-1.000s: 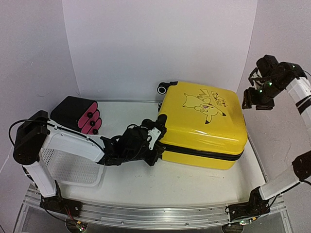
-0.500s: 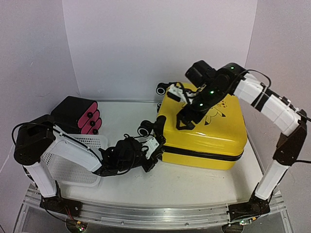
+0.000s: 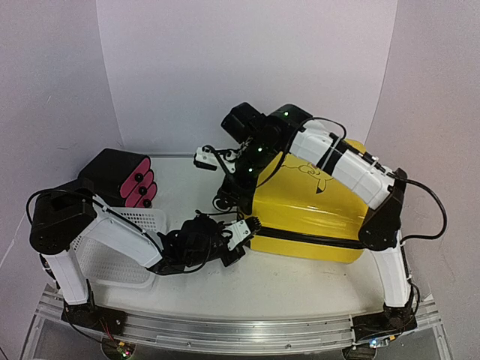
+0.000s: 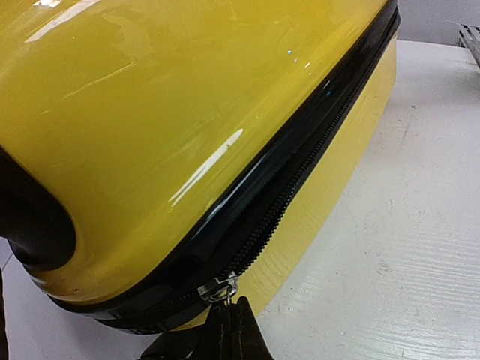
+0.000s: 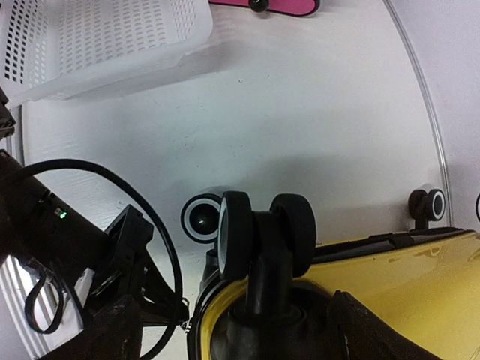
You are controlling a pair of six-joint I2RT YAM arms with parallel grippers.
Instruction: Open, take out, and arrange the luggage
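Observation:
The luggage is a yellow hard-shell suitcase lying flat at centre right, with a black zipper band along its side. My left gripper is at the near left corner, shut on the metal zipper pull; in the top view the left gripper touches that corner. My right gripper hangs over the suitcase's left end, open, with its dark fingers either side of a black double wheel and nothing pinched. From above, the right gripper sits by that wheel.
A white mesh basket stands at the near left, under my left arm, and also shows in the right wrist view. A black case with pink round ends lies behind it. White walls close the back and sides.
My right arm has swung from the far right across the lid to the suitcase's left end, jaws widening. The left gripper has drawn the zipper pull slightly nearer and stays shut.

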